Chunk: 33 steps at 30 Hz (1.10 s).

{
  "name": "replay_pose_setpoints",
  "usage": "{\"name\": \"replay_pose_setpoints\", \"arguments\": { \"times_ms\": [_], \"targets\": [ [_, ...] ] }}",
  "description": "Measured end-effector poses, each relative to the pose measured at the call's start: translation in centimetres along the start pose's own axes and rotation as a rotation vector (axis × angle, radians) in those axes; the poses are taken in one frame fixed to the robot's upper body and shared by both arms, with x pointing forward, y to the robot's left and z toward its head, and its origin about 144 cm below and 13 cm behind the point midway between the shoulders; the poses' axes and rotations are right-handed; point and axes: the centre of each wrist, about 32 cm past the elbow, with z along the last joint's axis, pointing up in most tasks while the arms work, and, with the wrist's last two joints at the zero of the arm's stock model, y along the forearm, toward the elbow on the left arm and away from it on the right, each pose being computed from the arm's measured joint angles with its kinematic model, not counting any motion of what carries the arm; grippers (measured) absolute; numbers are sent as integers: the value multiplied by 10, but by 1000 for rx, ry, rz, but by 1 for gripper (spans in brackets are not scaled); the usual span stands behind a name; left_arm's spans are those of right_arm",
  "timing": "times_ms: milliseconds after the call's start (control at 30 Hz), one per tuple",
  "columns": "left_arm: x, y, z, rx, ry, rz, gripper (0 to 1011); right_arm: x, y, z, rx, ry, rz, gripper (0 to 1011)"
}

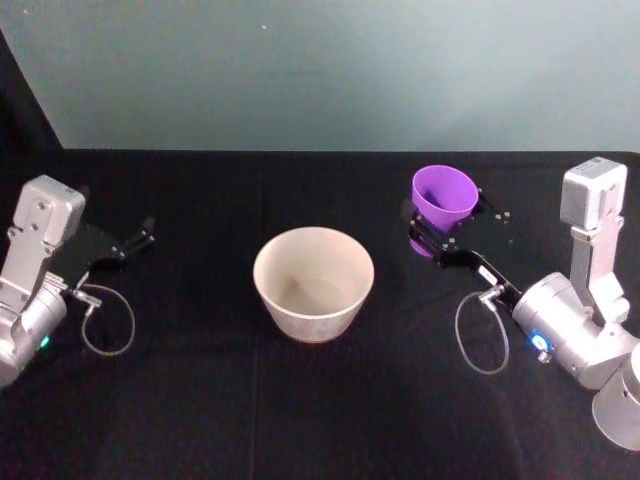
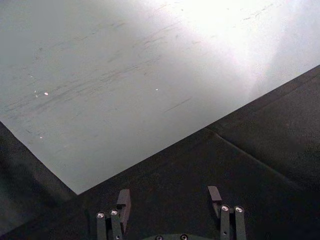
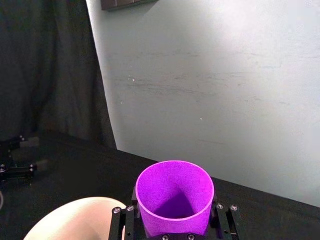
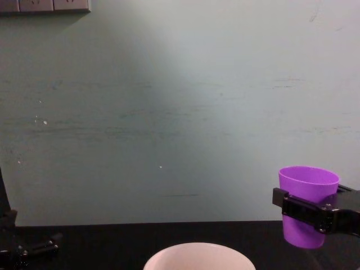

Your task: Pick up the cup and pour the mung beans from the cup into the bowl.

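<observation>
The purple cup [image 1: 444,197] hangs upright above the table, right of the bowl, with my right gripper [image 1: 432,240] shut on its wall. In the chest view the cup [image 4: 308,191] sits clear of the table with the black fingers [image 4: 306,211] clamped across its middle. From the right wrist, the cup [image 3: 174,197] shows a purple inside where I make out no mung beans. The pale bowl [image 1: 314,283] stands at the table's middle, its inside showing no beans; its rim [image 3: 75,217] lies just beside the cup. My left gripper [image 1: 140,238] rests open at the far left, its fingers [image 2: 123,200] apart over the cloth.
A black cloth [image 1: 320,400] covers the table up to a pale grey-green wall [image 4: 180,112] at the back. Loose cables loop beside each arm [image 1: 108,320] [image 1: 480,335]. A socket strip [image 4: 45,5] sits high on the wall.
</observation>
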Motion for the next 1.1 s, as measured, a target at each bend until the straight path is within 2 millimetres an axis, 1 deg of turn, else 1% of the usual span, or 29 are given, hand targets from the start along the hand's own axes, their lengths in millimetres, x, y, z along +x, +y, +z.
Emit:
{"name": "replay_pose_setpoints", "arguments": {
  "times_ms": [1100],
  "targets": [
    [0,0,0,0,0,0,1000,0,0,0,0,0,0,735]
  ]
}}
